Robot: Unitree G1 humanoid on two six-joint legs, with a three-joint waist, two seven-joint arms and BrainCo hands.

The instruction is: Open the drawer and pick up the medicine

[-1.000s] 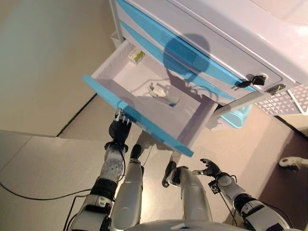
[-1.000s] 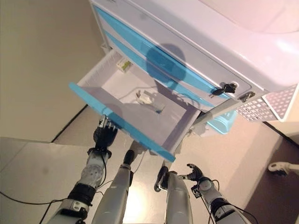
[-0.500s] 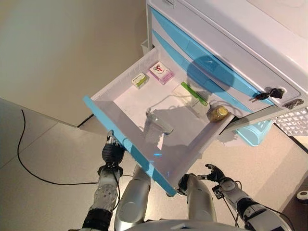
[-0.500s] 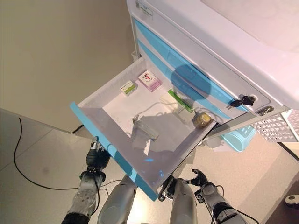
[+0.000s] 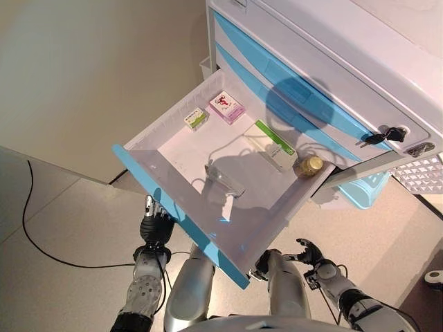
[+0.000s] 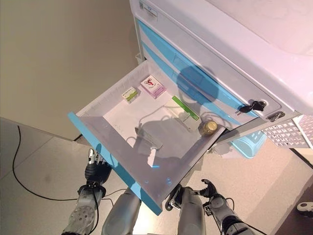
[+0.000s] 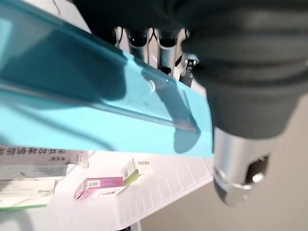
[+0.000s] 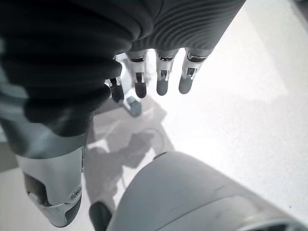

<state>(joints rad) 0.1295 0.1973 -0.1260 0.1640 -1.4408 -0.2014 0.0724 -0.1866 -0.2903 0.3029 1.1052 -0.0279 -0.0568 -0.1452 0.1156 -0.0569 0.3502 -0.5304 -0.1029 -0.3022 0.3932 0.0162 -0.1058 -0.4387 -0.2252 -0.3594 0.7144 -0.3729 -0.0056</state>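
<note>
The drawer point(image 5: 176, 218), white inside with a blue front, stands pulled far out of the cabinet point(image 5: 332, 62). On its floor lie a small green-and-white box point(image 5: 196, 118), a pink box point(image 5: 227, 107), a long white box with a green stripe point(image 5: 273, 144), a small amber bottle point(image 5: 309, 165) and a clear plastic piece point(image 5: 223, 181). My left hand point(image 5: 156, 225) is just below the blue front point(image 7: 96, 115), its fingers point(image 7: 154, 41) straight and reaching up behind the front's lower edge. My right hand point(image 5: 311, 252) hangs low at the right, open and holding nothing, clear of the drawer.
Two more blue-fronted drawers sit shut above the open one. Keys point(image 5: 377, 137) hang in a lock at the cabinet's right end. A light blue basket point(image 5: 363, 190) and a white perforated basket point(image 5: 422, 173) hang on its side. A beige wall stands to the left.
The drawer has come much further out than one second ago, showing more boxes and the bottle. The camera has also shifted. My left hand stays under the blue front.
</note>
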